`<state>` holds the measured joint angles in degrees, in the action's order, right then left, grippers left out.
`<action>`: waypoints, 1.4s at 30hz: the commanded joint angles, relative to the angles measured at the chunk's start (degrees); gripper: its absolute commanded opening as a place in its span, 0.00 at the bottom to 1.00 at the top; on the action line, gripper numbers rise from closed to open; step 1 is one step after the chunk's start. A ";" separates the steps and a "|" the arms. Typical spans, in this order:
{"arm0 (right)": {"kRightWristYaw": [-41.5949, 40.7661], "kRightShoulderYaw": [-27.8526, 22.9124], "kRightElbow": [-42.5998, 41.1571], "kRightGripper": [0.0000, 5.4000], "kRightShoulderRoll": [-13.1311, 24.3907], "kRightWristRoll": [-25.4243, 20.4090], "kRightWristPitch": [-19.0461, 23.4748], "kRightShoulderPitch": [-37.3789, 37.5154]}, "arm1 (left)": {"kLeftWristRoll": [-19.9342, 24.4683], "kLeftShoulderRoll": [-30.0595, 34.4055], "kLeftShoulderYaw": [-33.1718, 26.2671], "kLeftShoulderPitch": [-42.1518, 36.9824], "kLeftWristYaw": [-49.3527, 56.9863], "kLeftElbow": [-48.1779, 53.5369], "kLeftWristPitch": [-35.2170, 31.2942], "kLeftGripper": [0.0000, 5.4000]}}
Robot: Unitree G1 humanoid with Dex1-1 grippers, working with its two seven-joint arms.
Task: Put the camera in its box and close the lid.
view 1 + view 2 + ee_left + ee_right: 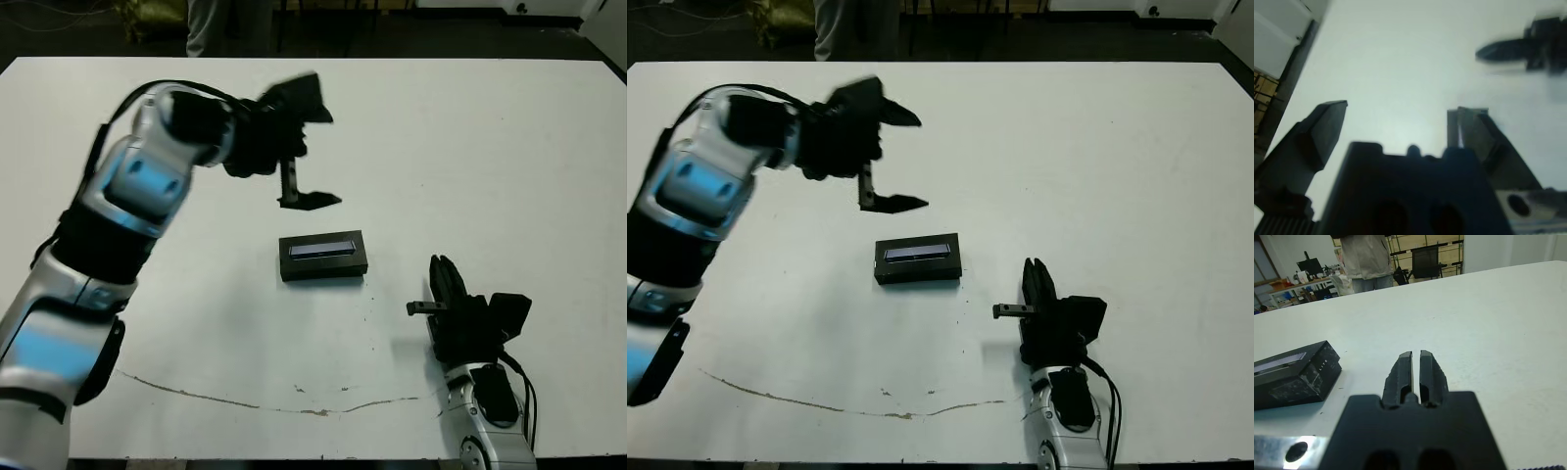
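The box [322, 256] is seen closed, the lid [321, 247] seated on top with its greyish glossy strip facing up, near the middle of the white tabletop [490, 157]. The camera is not visible. The left claw [310, 166] is held above the tabletop just beyond the box, fingers spread wide, nothing gripped. The right claw [1416, 369] is rested near the tabletop's front edge, beside the box and apart from it, fingers pressed together, empty. A person [1365, 257] is noted standing beyond the far edge.
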<state>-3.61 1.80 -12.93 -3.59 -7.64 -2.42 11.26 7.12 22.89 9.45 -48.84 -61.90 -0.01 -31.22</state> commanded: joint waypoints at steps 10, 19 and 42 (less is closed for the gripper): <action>-2.33 2.43 -12.18 0.00 2.63 -1.65 7.39 -2.21 | 15.82 -19.70 -18.52 39.40 31.38 25.97 4.93 0.79; -2.38 7.75 -15.82 0.00 2.75 0.43 13.04 -9.07 | 21.14 -27.01 -17.96 58.32 39.41 30.51 16.06 0.38; -1.35 11.16 1.41 0.00 -1.14 4.58 17.83 -20.71 | 21.72 -24.50 -12.88 61.11 49.86 34.56 18.49 0.00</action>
<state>-5.40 13.48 -13.01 -4.82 -3.53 13.86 -9.33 28.80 -2.30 -3.63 11.56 -12.65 34.73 -12.05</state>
